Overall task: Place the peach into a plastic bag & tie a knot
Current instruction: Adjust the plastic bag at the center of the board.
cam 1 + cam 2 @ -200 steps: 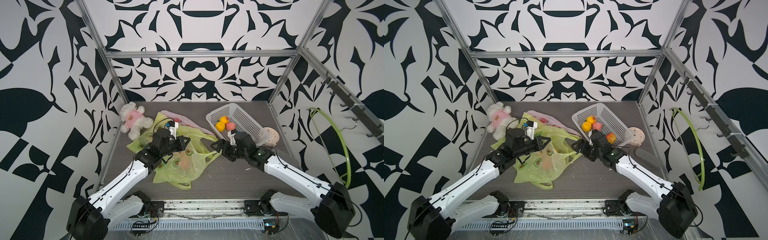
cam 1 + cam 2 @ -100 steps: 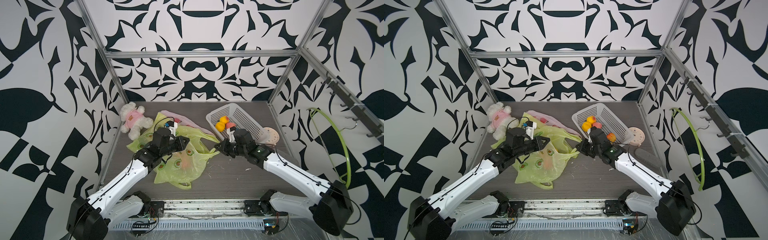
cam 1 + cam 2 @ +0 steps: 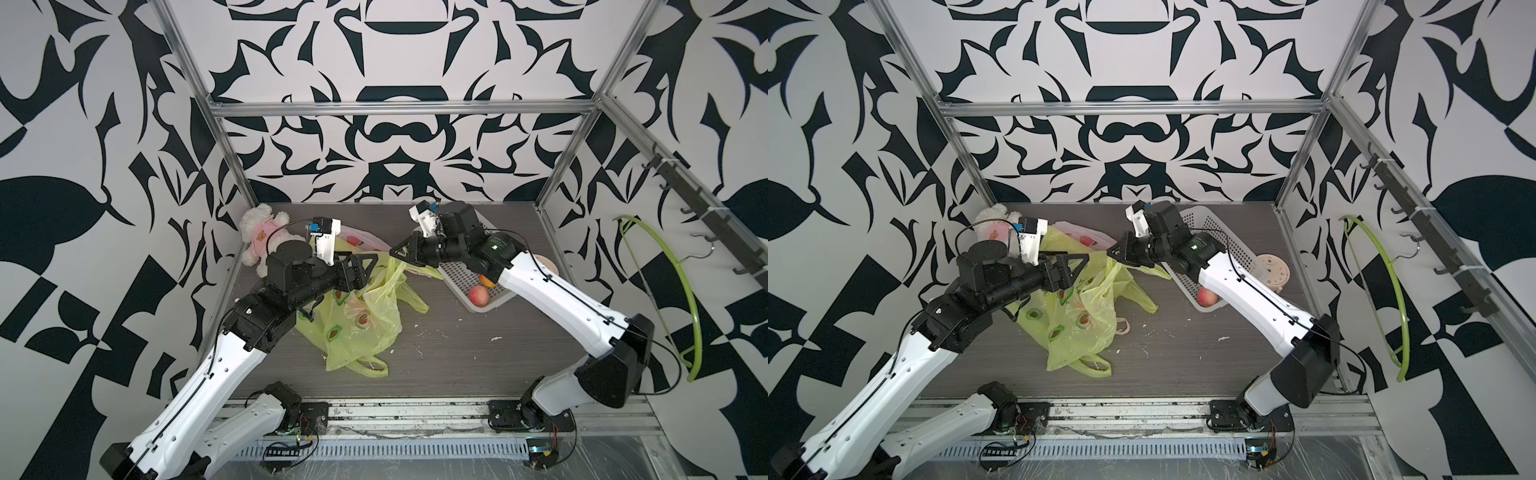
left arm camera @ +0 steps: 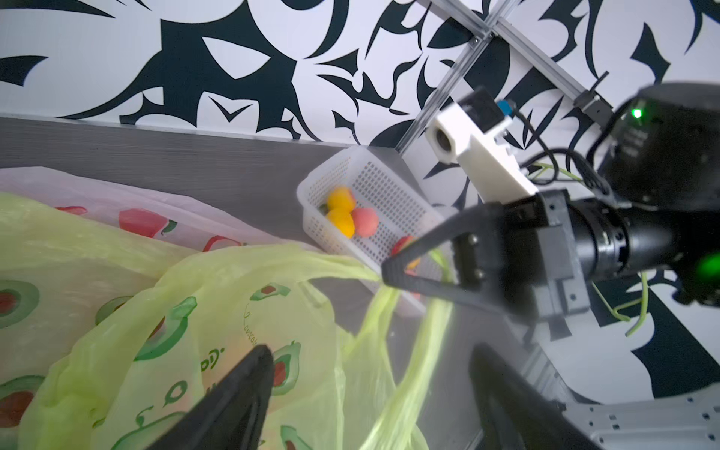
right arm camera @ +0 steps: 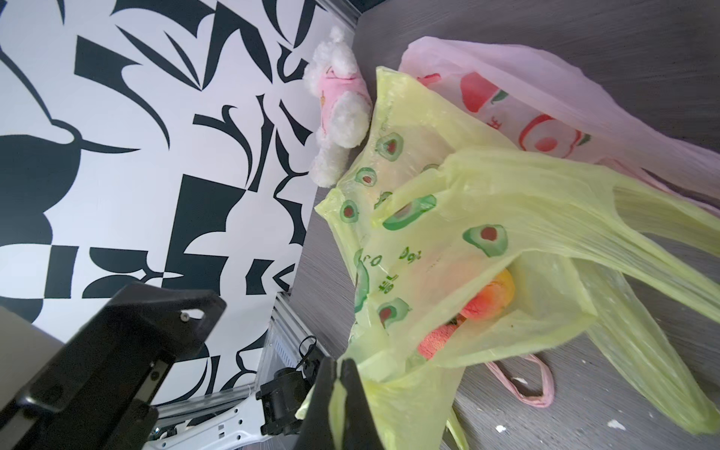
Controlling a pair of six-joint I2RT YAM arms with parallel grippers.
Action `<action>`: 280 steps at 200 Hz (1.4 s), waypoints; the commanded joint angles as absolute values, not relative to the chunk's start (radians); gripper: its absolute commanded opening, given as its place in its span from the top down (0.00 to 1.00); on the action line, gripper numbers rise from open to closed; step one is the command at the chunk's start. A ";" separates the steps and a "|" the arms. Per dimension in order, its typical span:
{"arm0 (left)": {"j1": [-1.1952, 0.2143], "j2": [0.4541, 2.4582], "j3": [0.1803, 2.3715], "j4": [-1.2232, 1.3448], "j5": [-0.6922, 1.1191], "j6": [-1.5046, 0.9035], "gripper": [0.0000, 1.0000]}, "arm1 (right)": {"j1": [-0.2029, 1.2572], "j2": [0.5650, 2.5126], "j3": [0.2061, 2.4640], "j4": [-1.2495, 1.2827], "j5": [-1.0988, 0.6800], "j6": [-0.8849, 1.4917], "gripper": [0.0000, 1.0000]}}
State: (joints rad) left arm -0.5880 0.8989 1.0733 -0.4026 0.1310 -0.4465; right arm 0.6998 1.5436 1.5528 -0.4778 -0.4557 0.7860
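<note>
A white plush toy (image 3: 259,237) in a pink top lay at the counter's (image 3: 457,357) far left corner, near a pink printed bag (image 5: 545,97). Far right stood a white mesh basket (image 4: 389,187) holding two yellow fruits (image 4: 341,222), with a cream round dial (image 3: 1273,270) just beside it. A green hoop (image 3: 691,372) curved along the right wall.

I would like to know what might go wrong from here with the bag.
The right jaws pinch only a thin handle of the green bag; a pull might slip or tear it. The left jaws are open and hold nothing, so the peach could roll from the gaping mouth. The right arm hangs over the basket and might knock it.
</note>
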 commanded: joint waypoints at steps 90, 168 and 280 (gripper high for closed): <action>-0.583 0.979 1.037 -0.256 0.295 -0.258 0.10 | 0.746 1.643 1.824 -0.606 -0.551 0.727 1.00; -0.584 1.007 0.938 -0.134 0.473 -0.421 0.18 | 0.748 1.665 1.842 -0.604 -0.532 0.724 1.00; -0.583 0.994 0.944 -0.214 0.283 -0.420 1.00 | 0.674 1.531 1.727 -0.707 -0.289 0.606 0.61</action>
State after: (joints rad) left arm -0.5854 1.0203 0.9276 -0.1825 0.3668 -0.4294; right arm 0.7315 1.6650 1.7882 -0.6716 -0.4294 0.6704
